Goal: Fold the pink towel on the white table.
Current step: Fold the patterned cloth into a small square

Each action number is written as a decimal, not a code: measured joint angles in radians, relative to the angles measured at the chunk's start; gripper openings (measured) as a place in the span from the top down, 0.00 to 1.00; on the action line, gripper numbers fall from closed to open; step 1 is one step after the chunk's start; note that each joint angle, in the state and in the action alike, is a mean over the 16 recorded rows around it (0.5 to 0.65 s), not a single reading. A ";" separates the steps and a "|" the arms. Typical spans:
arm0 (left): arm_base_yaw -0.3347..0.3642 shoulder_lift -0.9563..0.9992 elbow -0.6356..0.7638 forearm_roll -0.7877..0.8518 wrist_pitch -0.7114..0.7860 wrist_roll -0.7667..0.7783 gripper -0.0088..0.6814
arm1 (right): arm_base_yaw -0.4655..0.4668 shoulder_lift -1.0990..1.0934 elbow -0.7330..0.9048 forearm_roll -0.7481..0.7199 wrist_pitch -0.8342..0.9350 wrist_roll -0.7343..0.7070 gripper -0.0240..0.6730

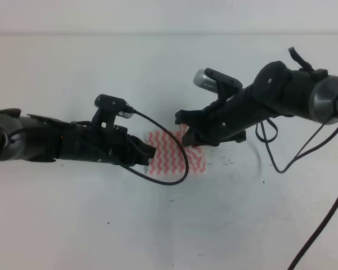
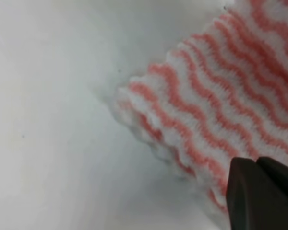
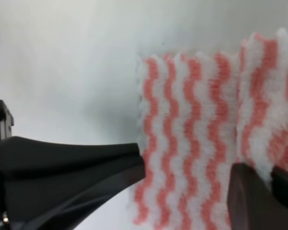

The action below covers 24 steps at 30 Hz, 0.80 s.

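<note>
I see the pink towel (image 1: 177, 153) lying near the middle of the white table (image 1: 73, 225), already doubled over. At its left edge my left gripper (image 1: 149, 153) touches the cloth; I cannot tell if it is parted. At the towel's far right corner, my right gripper (image 1: 186, 135) pinches a raised fold.

The thin cloth towel (image 1: 174, 153) is patterned with pink-red and white wavy zigzag stripes; the flat matte bench (image 1: 101, 225) is plain white, flecked with tiny dark specks.
</note>
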 joint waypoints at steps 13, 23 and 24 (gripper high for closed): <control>0.000 0.001 0.000 0.000 -0.002 0.003 0.99 | 0.013 0.047 -0.076 -0.001 0.045 0.003 0.99; 0.000 0.001 0.000 0.000 -0.002 0.004 0.99 | 0.028 0.064 -0.095 -0.008 0.041 0.004 0.99; 0.000 0.001 0.000 0.000 -0.002 0.004 0.99 | 0.029 0.065 -0.095 -0.008 0.039 0.004 0.99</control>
